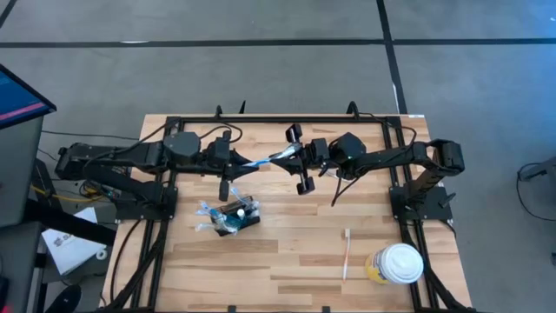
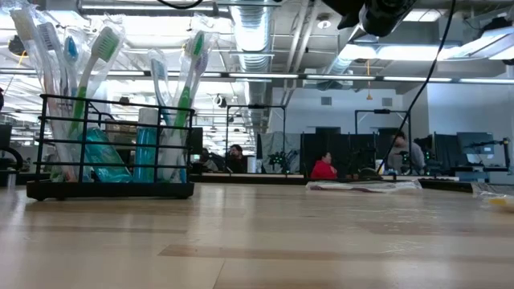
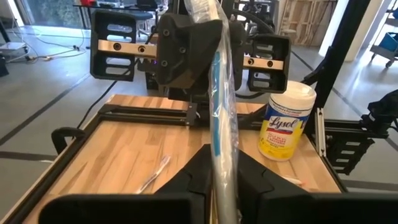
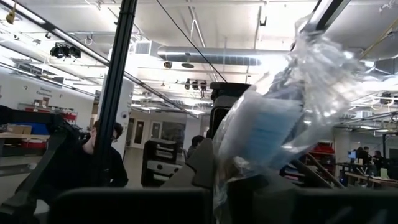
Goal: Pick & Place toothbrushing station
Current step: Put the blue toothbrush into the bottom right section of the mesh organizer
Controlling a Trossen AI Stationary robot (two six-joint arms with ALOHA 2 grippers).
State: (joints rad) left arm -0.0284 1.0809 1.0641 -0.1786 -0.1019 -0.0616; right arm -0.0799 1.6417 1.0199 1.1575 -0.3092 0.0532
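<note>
A toothbrush in a clear plastic wrapper (image 1: 265, 160) hangs in the air over the table's far middle, spanning between my two grippers. My left gripper (image 1: 246, 162) is shut on one end and my right gripper (image 1: 287, 156) on the other. The toothbrushing station (image 1: 234, 215), a black wire holder, stands on its base on the table nearer the front. It holds several upright toothbrushes and a blue tube (image 2: 108, 148). My left gripper pinches the wrapped toothbrush's handle end (image 3: 222, 165) between its two fingers. It comes about level from the table's left, with the fingers lying along the brush. The brush runs straight out from it, clear of the table. My right gripper is shut on the wrapper around the bristle-head end (image 4: 261, 134). It comes from the table's right, slanting upward. Loose plastic bulges out past the fingers (image 4: 205, 165), and this end is also clear of the table.
A loose toothbrush (image 1: 346, 254) lies on the wood at the front right. A white-lidded yellow wipes canister (image 1: 398, 265) stands at the front right corner. A black metal frame (image 1: 261, 119) edges the table. People sit in the room beyond (image 2: 324, 167).
</note>
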